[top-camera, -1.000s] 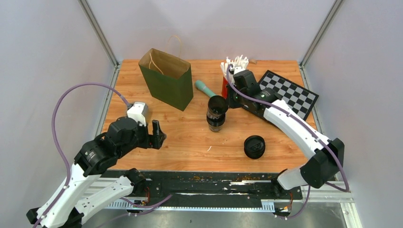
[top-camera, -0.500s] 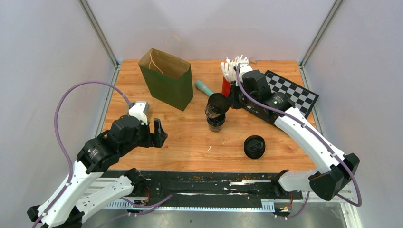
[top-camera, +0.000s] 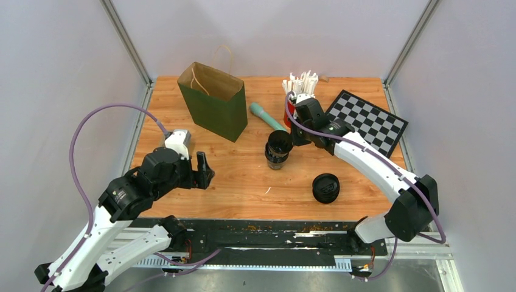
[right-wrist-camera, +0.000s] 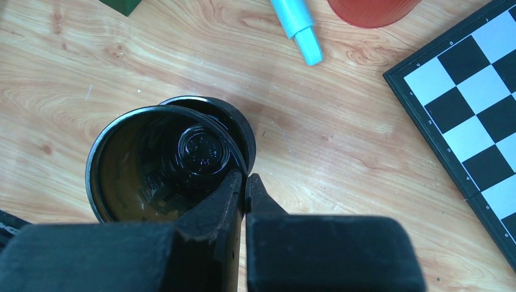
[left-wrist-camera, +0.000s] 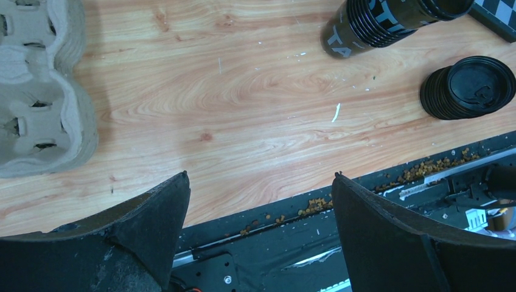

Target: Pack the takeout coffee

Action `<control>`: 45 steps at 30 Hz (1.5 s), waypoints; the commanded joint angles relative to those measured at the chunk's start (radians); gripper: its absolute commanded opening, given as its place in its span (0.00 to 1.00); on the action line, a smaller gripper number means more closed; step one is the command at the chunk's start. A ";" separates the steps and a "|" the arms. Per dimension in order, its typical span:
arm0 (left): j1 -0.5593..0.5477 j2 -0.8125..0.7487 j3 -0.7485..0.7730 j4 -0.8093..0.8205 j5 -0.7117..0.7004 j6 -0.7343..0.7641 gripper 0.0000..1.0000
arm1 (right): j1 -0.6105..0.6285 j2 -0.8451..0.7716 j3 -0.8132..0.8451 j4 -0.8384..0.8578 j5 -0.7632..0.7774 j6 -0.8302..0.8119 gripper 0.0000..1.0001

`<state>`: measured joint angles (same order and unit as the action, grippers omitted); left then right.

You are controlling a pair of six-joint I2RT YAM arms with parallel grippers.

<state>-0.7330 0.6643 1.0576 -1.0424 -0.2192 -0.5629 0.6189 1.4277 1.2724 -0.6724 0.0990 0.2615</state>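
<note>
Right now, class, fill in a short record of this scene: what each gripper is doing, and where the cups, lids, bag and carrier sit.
Left gripper: open, holding nothing, over the wooden table
Right gripper: shut on the rim of the top cup
Cup stack: black, mid-table
Lids: black stack, nearer the arms, right of the cups
Paper bag: green, upright, mouth open, far left
Cup carrier: pulp tray, visible slots empty
Packing: cups and lids outside the bag
</note>
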 commanded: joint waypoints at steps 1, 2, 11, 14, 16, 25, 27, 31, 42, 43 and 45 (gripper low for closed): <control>-0.003 0.007 0.003 0.046 -0.012 -0.010 0.93 | 0.001 0.025 0.013 0.081 0.028 -0.032 0.02; -0.003 0.008 -0.001 0.048 -0.014 -0.008 0.93 | 0.001 0.033 0.017 0.083 0.029 -0.036 0.05; -0.003 0.041 -0.011 0.062 -0.006 -0.002 0.93 | 0.001 0.080 0.049 0.077 0.025 -0.070 0.02; -0.003 0.040 -0.012 0.061 -0.008 0.001 0.93 | 0.002 0.084 0.055 0.085 0.009 -0.070 0.02; -0.003 0.039 -0.014 0.058 -0.010 0.001 0.93 | 0.002 0.090 0.063 0.084 -0.008 -0.066 0.09; -0.003 0.041 -0.029 0.073 0.002 -0.004 0.93 | 0.002 0.147 0.091 0.053 -0.030 -0.102 0.21; -0.003 0.040 -0.026 0.073 -0.001 -0.002 0.93 | 0.002 0.158 0.098 0.047 -0.031 -0.111 0.22; -0.003 0.041 -0.028 0.074 -0.005 0.000 0.93 | 0.002 0.169 0.106 0.045 -0.028 -0.123 0.21; -0.003 0.048 -0.041 0.086 -0.006 -0.001 0.93 | 0.001 0.148 0.108 0.047 0.016 -0.134 0.08; -0.003 0.050 -0.042 0.087 -0.005 0.000 0.93 | 0.001 0.145 0.108 0.050 0.015 -0.134 0.07; -0.003 0.053 -0.042 0.090 0.000 -0.004 0.93 | 0.002 0.143 0.108 0.051 0.014 -0.134 0.07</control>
<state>-0.7330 0.7094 1.0199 -0.9962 -0.2188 -0.5621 0.6189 1.6009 1.3361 -0.6468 0.0944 0.1436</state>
